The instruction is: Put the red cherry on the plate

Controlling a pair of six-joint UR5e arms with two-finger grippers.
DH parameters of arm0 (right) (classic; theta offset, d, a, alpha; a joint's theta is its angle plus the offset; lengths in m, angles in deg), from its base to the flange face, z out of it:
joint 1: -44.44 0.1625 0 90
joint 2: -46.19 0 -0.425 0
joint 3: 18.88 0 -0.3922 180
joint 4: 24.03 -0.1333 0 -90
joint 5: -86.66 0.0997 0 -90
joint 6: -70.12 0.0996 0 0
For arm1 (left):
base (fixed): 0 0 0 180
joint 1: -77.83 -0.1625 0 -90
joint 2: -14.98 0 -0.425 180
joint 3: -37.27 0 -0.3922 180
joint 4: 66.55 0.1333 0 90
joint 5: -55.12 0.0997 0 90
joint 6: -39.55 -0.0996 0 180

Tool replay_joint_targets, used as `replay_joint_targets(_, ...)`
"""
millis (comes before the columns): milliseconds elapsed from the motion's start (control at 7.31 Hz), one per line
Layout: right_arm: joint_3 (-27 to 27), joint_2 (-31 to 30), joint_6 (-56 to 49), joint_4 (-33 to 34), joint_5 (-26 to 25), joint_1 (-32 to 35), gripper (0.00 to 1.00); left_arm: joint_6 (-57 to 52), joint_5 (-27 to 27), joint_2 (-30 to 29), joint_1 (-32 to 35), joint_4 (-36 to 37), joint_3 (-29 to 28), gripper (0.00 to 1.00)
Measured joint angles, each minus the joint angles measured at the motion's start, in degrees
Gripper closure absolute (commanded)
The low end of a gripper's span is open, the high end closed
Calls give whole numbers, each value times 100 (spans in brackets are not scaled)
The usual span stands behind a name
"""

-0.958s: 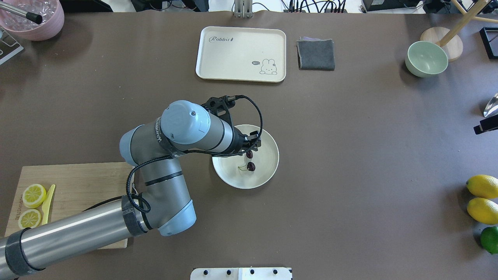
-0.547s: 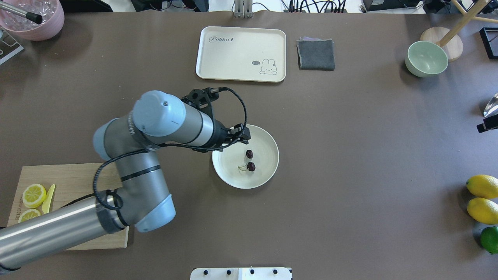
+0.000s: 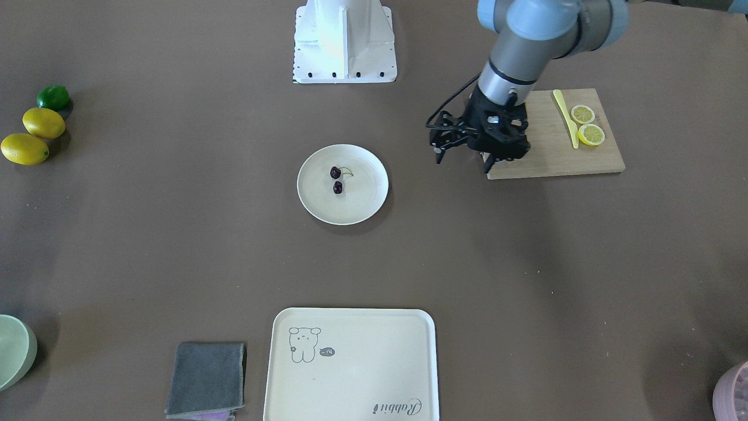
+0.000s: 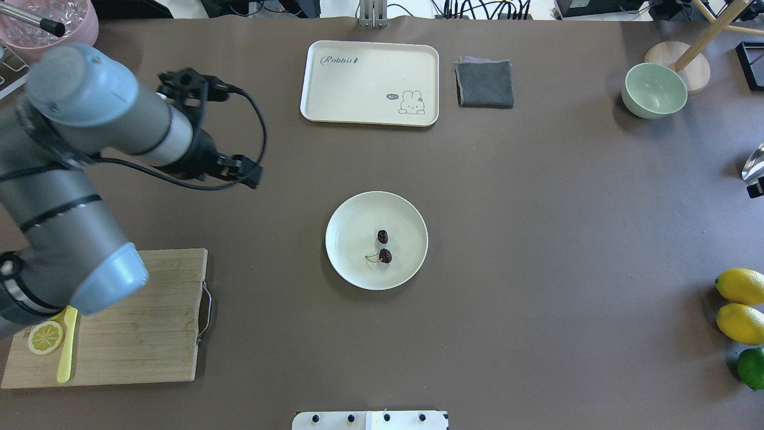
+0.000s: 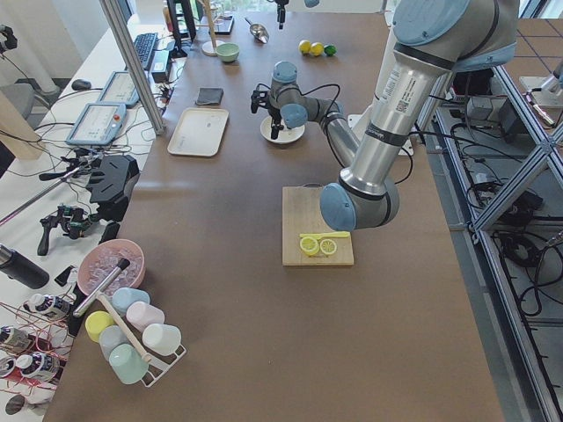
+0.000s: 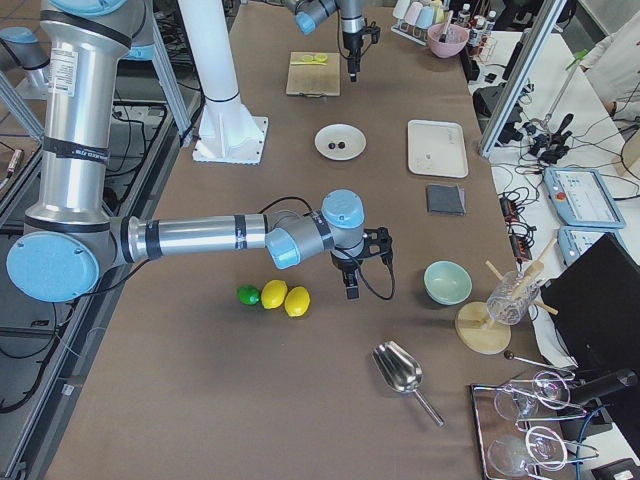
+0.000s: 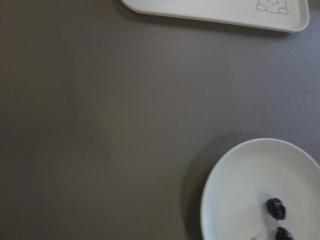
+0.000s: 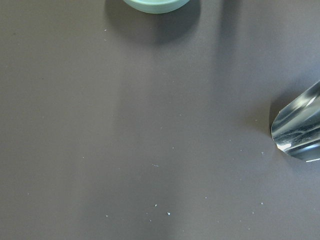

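Observation:
The red cherry (image 4: 384, 246), two tiny dark fruits on a thin green stem, lies near the middle of the round cream plate (image 4: 352, 230) at the table's centre. It also shows in the front view as the cherry (image 3: 336, 179) on the plate (image 3: 365, 193), and in the left wrist view as the cherry (image 7: 276, 208) on the plate (image 7: 240, 195). My left gripper (image 3: 462, 162) hangs open and empty above bare table, well off the plate toward the cutting board. The right gripper (image 6: 350, 288) hovers near the lemons; it is open.
A wooden cutting board (image 4: 137, 334) holds two lemon slices (image 4: 45, 337) and a yellow knife. A rabbit tray (image 4: 370, 83), grey cloth (image 4: 484, 83) and green bowl (image 4: 654, 91) line the far side. Lemons (image 4: 740, 304), a lime and a metal scoop (image 8: 297, 125) sit at the right.
My left arm has pulled away from over the plate, moving left and toward the far side. The cherry stays where it lay on the plate.

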Motion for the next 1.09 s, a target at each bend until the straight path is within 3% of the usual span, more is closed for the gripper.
replay_joint_targets(274,-8,-1,-20,17,6,42,0,-2077,-828,789,1271,313,97,3)
replay_joint_targets(684,-21,-1,-24,22,8,85,0,-5240,-1662,1785,3193,338,-617,3)
replay_joint_targets(1095,-8,-60,-157,22,137,275,0,-6298,-1751,2684,4049,147,-948,3)
